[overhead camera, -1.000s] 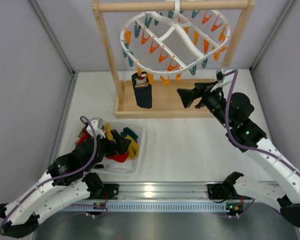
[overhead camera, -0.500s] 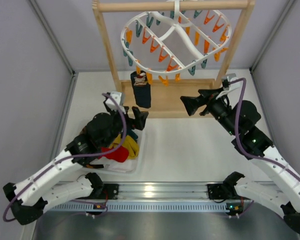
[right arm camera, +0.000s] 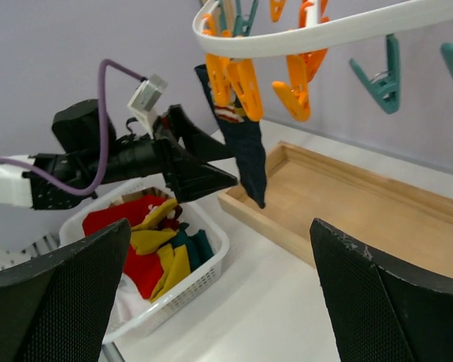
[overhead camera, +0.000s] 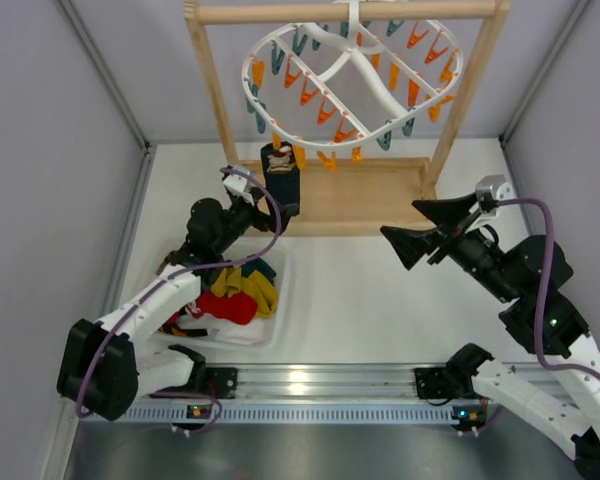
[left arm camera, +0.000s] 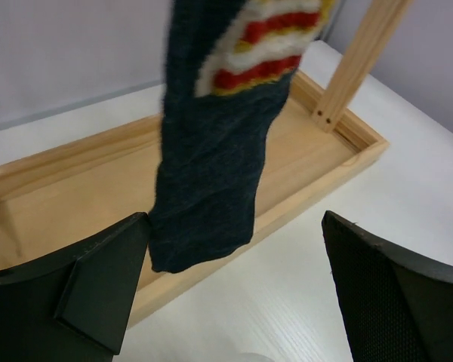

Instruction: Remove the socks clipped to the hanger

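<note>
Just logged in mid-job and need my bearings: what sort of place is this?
Likely a lab test cell: grey walls box in a white table, arms bolt to a metal rail, a clip hanger hangs on a wooden rack.

1 sock point(overhead camera: 283, 185) hangs from the near-left rim of the hanger point(overhead camera: 358, 58), its lower end over the left end of the base tray point(overhead camera: 370, 205). The hanger hangs between the 2 posts point(overhead camera: 212, 90) that rise from that tray. My left gripper point(left arm camera: 238, 219) is just in front of the sock, 1 finger just beside its lower left edge, the other well to its right. Nearer, under my left arm, the basket point(overhead camera: 242, 338) sits on the table point(overhead camera: 360, 300) with the other socks point(overhead camera: 235, 300) in it. My right gripper point(overhead camera: 402, 222) is in front of the tray's right half, apart from it.
</note>
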{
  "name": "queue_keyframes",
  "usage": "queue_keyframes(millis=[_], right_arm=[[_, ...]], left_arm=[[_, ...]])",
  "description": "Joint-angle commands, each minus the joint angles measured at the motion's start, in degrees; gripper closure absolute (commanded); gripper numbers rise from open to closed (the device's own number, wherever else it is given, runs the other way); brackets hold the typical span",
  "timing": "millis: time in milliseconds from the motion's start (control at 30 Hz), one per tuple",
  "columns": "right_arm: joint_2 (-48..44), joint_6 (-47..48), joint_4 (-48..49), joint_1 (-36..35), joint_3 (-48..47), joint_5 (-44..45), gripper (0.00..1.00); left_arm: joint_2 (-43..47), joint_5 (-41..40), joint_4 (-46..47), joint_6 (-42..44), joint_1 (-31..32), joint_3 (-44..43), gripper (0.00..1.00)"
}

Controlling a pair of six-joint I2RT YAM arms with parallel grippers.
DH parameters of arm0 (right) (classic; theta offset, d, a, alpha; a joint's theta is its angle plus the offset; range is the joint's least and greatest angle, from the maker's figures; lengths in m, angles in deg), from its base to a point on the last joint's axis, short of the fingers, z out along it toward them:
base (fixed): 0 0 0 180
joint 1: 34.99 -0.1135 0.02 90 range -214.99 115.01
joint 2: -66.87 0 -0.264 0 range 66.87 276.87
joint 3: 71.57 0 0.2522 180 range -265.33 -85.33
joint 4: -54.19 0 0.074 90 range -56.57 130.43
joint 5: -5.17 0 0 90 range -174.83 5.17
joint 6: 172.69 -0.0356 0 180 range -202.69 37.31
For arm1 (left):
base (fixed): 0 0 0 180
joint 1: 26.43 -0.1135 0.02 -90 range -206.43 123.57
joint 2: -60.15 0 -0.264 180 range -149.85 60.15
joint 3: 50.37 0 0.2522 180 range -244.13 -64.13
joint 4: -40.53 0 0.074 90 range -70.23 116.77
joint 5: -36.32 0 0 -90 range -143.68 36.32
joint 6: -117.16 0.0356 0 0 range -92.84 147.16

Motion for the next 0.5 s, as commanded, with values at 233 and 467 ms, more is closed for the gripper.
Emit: queue_keyframes(millis=[233, 467], right_arm=[[0.99, 3.64, -1.13, 0.65, 0.64, -13.33, 0.02], [1.6, 5.57, -1.39, 0.65, 0.64, -13.42, 0.02]], left_arm=[[-11.98, 14.1, 13.66, 2.38, -0.99, -7.12, 0.1], [-13.04, 6.99, 17.88, 1.85, -0.99, -5.89, 0.05]])
